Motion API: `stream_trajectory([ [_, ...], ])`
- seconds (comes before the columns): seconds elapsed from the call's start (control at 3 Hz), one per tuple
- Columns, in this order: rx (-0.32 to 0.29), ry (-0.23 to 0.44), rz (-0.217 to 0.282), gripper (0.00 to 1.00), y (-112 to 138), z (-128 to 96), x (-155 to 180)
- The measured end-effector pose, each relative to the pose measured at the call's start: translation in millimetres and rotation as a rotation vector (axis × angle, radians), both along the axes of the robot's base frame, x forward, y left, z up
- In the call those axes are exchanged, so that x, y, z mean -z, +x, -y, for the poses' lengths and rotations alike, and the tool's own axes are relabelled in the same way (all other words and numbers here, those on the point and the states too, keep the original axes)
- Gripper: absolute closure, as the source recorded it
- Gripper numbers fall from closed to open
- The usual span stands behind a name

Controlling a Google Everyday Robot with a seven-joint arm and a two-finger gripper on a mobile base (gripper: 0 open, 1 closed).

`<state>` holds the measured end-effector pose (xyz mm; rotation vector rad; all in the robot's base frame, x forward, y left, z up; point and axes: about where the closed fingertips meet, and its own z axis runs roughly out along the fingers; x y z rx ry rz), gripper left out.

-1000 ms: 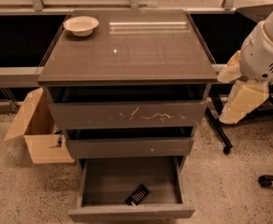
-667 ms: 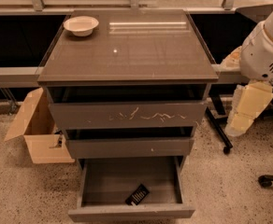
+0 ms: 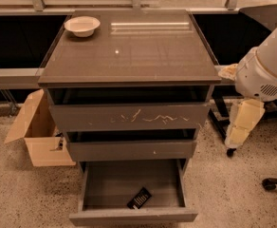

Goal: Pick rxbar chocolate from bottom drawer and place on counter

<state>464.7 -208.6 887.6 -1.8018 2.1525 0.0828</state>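
Counter: glossy grey-brown top; white bowl at its far left corner.
Top drawer: front scratched, no writing.
Middle drawer: plain front.
Bottom drawer: pulled out.
Rxbar: black wrapper, rows of white lettering too small to read; lies flat and askew near the bottom drawer's front wall, right of centre.
Gripper: cream, hanging beside the cabinet's right side at middle-drawer height, above and well right of the rxbar; fully open, holding nothing.
Box: open cardboard, on the floor at left.
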Motion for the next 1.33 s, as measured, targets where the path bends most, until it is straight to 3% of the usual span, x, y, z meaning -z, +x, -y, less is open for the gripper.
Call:
stream_trajectory([
  [0.67, -0.079, 0.097, 0.000, 0.00, 11.6, -11.5, 45.1],
  [1.0, -0.079, 0.097, 0.000, 0.00, 11.6, -11.5, 45.0],
  [1.33, -0.097, 0.091, -0.021, 0.00, 12.7, -22.2, 85.4],
])
